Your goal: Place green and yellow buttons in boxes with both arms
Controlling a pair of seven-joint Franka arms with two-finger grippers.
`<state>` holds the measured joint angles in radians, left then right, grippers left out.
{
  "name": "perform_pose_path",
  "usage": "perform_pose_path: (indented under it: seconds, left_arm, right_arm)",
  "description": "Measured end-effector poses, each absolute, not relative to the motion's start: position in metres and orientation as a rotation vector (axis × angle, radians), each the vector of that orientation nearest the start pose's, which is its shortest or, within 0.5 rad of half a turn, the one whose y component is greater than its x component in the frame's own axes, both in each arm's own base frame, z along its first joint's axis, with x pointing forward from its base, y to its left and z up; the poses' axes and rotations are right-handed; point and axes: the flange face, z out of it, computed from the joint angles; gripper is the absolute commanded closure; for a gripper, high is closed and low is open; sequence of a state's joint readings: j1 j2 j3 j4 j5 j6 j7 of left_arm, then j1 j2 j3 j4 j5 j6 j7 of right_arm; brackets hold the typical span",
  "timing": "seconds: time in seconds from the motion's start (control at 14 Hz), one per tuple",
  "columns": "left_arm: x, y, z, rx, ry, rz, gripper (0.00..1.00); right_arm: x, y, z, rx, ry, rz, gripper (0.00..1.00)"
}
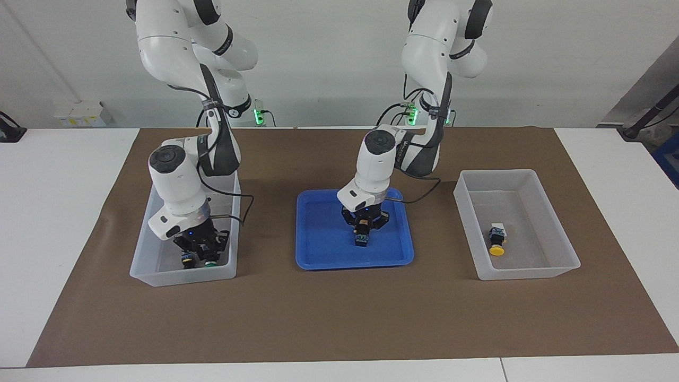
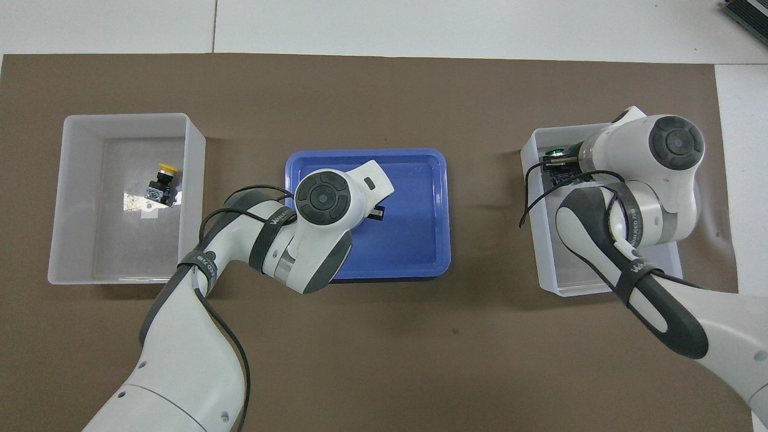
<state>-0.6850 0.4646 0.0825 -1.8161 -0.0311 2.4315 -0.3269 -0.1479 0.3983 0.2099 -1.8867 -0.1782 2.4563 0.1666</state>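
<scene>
Two black two-finger grippers are down at their work. In the centre of the facing view the left gripper (image 1: 363, 229) reaches into the shallow blue tray (image 1: 323, 249), its fingers closed on the dark body of a tray button (image 1: 362, 240). The button's blue-grey end pokes out below the fingertips; only a speck of yellow shows between them, and from overhead the arm's wrist hides it. In the lower part of the frame, at the right arm's end of the table, the right gripper (image 1: 204, 254) sits low inside a translucent whitish box (image 1: 180, 277), pinching a green button (image 1: 211, 261) whose round cap shows at its tips, down at the box floor. Whether the cap touches the floor cannot be made out. Just beside it lies a dark button (image 1: 186, 259), black with a blue-grey end, its cap hidden by the gripper. The right arm's wrist covers much of this box in the overhead view. The matching box (image 1: 525, 273) at the left arm's end holds a yellow button (image 1: 497, 245), lying on its side with its end touching a small white label. Both boxes and the tray rest on a matte brown mat (image 1: 339, 318) spread over a white table (image 1: 53, 212). The arms' upper links are cut off at the top edge.
</scene>
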Motion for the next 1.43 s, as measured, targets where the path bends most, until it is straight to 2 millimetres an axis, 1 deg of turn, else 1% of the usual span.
perform_pose_path:
  seconds: [0.14,0.21,0.29,0.36,0.43,0.57,0.64,0.72,0.86,1.0,1.15,1.22,1.36,1.43]
  left_arm:
    - [0.546,-0.378,0.3,-3.16,0.415,-0.229,1.0]
    - [0.548,-0.376,0.302,-3.158,0.408,-0.226,1.0]
    - [0.553,-0.373,0.307,-3.157,0.395,-0.221,1.0]
    - [0.56,-0.37,0.316,-3.157,0.38,-0.216,1.0]
    - [0.569,-0.367,0.33,-3.158,0.362,-0.213,1.0]
    - [0.589,-0.354,0.357,-3.16,0.31,-0.207,1.0]
    - [0.601,-0.341,0.369,-3.16,0.27,-0.2,1.0]
    - [0.614,-0.323,0.379,-3.159,0.231,-0.19,1.0]
    - [0.638,-0.28,0.397,-3.15,0.198,-0.165,1.0]
    - [0.657,-0.233,0.415,-3.136,0.213,-0.122,1.0]
    - [0.671,-0.18,0.433,-3.124,0.257,-0.082,1.0]
    - [0.677,-0.153,0.439,-3.12,0.281,-0.069,1.0]
    - [0.684,-0.101,0.445,-3.115,0.316,-0.056,1.0]
    - [0.687,-0.076,0.447,-3.112,0.329,-0.055,1.0]
  right_arm:
    - [0.648,0.031,0.319,-3.152,0.0,-0.299,0.27]
    - [0.648,0.031,0.319,-3.152,-0.002,-0.299,0.1]
    - [0.648,0.031,0.319,-3.152,-0.005,-0.302,0.0]
    - [0.649,0.031,0.321,-3.151,-0.005,-0.307,0.0]
    - [0.65,0.029,0.324,-3.15,-0.001,-0.318,0.0]
    - [0.653,0.023,0.337,-3.149,0.014,-0.353,0.0]
    - [0.654,0.02,0.346,-3.149,0.022,-0.376,0.0]
    - [0.655,0.017,0.356,-3.148,0.029,-0.402,0.0]
    - [0.652,0.01,0.38,-3.156,0.045,-0.429,0.0]
    - [0.644,0.009,0.411,-3.179,0.054,-0.41,0.0]
    - [0.63,0.009,0.452,-3.207,0.075,-0.351,0.0]
    - [0.621,0.011,0.475,-3.204,0.096,-0.316,0.0]
    - [0.604,0.019,0.517,-3.193,0.122,-0.264,0.0]
    - [0.596,0.023,0.534,-3.193,0.122,-0.249,0.0]
